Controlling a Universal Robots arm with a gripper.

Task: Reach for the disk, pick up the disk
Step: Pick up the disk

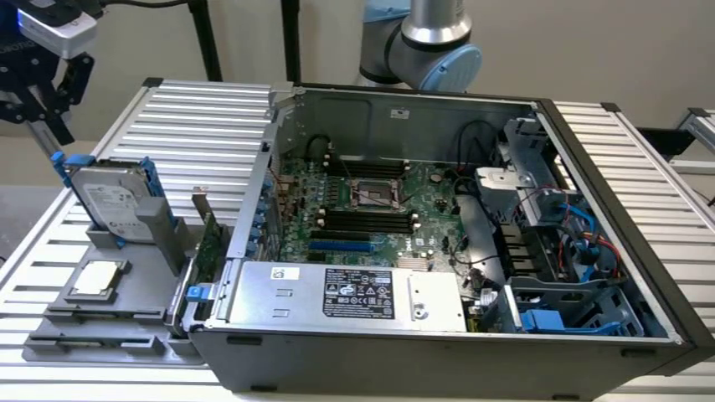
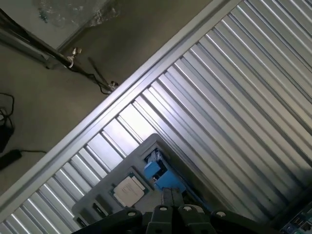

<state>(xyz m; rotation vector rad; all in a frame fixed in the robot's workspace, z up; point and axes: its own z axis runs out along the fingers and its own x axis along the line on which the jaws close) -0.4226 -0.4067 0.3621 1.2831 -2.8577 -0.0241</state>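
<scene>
The disk stands on edge in a grey holder at the exterior view's left: silver-grey metal with a white label, held in blue carrier rails. My gripper hangs just above the disk's far top corner, its fingers pressed together and nothing between them. Whether the tips touch the blue rail I cannot tell. In the wrist view the shut gripper points down at the blue top edge of the disk.
A small square silver CPU chip lies flat on the grey holder base beside the disk. An open computer case occupies the middle and the exterior view's right of the ribbed metal table. The floor lies beyond the table edge.
</scene>
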